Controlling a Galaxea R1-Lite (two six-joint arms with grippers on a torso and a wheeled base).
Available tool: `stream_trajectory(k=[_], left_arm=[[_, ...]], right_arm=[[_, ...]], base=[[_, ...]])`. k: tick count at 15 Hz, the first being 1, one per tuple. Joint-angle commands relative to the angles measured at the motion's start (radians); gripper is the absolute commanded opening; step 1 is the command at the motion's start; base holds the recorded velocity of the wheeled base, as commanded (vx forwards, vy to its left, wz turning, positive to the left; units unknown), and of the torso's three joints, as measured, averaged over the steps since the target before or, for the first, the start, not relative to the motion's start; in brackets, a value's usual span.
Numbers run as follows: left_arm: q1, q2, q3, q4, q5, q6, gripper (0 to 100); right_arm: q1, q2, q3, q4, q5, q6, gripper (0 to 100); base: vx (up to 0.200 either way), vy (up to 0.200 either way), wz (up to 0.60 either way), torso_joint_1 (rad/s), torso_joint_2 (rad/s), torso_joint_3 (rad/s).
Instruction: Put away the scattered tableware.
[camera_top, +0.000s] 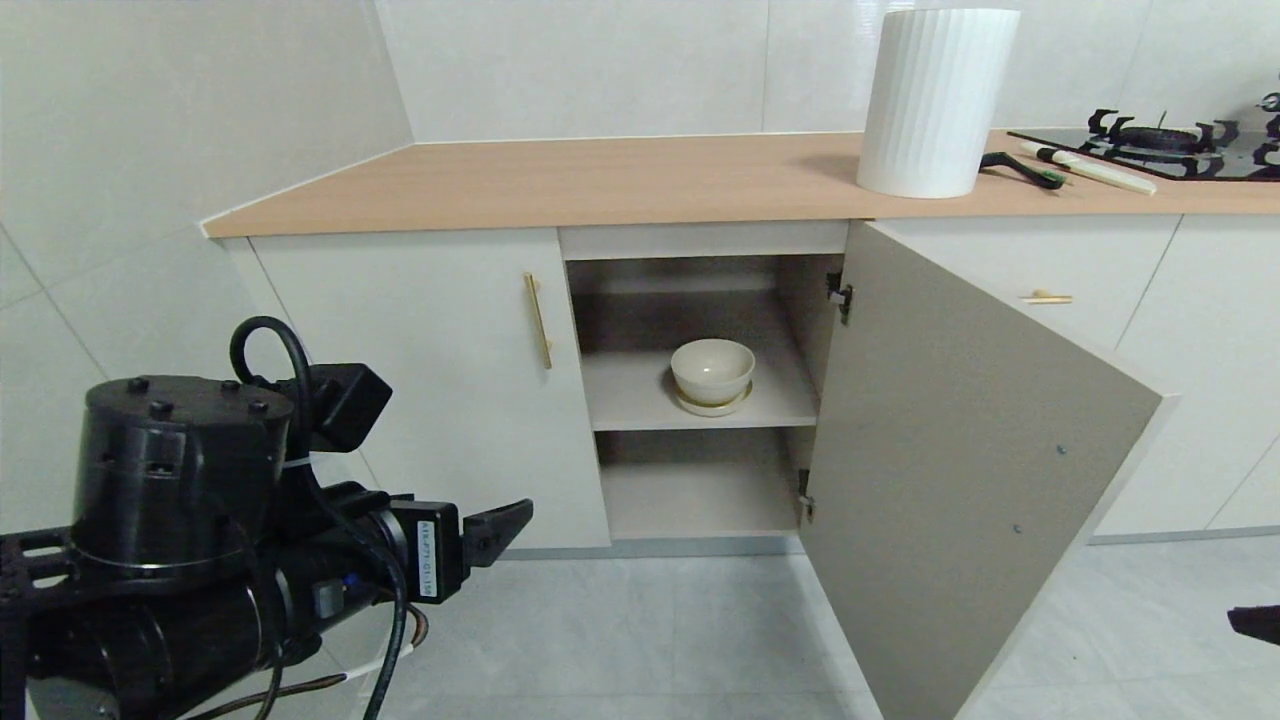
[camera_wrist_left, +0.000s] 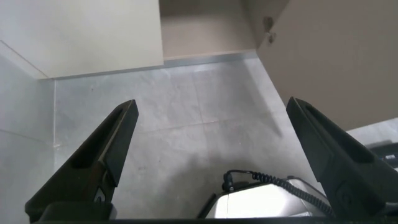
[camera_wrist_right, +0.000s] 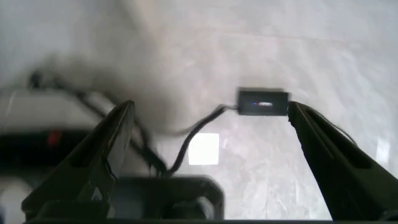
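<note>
A cream bowl (camera_top: 712, 369) sits on a small plate (camera_top: 712, 403) on the middle shelf of the open cabinet (camera_top: 640, 400). The cabinet door (camera_top: 960, 470) is swung wide to the right. My left gripper (camera_top: 505, 525) hangs low at the left, in front of the shut cabinet door, well short of the bowl. In the left wrist view my left gripper (camera_wrist_left: 211, 115) stands open over the floor with nothing between its fingers (camera_wrist_left: 102, 155). My right gripper (camera_wrist_right: 210, 111) is open as well, pointing at the floor, and holds nothing.
On the wooden counter (camera_top: 600, 180) stands a tall white ribbed container (camera_top: 935, 100). Beside it lie a black-handled tool (camera_top: 1020, 168) and a white utensil (camera_top: 1090, 168), next to a gas hob (camera_top: 1170, 145). Grey tiled floor (camera_top: 680, 630) lies before the cabinet.
</note>
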Motion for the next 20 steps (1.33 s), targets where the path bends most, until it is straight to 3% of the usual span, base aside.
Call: stream_trajectory(k=[1,7,13,16,20], left_arm=[[0.0,0.002,0.0,-0.001,0.0,-0.001,100],[0.0,-0.004,-0.003,-0.002,-0.003,-0.002,100],[0.0,-0.01,-0.003,-0.004,-0.004,-0.004,100],[0.0,-0.013,-0.008,-0.005,-0.004,-0.007,100],[0.0,-0.024,-0.013,-0.005,-0.008,-0.007,100]], right_arm=[[-0.121,0.07,0.0,-0.09,0.006,-0.011,100],[-0.175,0.307,0.069,-0.435,0.013,0.121,100],[-0.163,0.366,0.118,-0.616,0.029,0.181,100],[-0.106,0.369,0.133,-0.637,0.043,0.189,100],[0.093,0.404,0.126,-0.682,0.048,0.221,100]], base=[[0.0,0.0,0.0,0.0,0.0,0.0],[0.0,0.0,0.0,0.0,0.0,0.0],[0.0,0.0,0.0,0.0,0.0,0.0],[0.0,0.0,0.0,0.0,0.0,0.0],[0.0,0.0,0.0,0.0,0.0,0.0]])
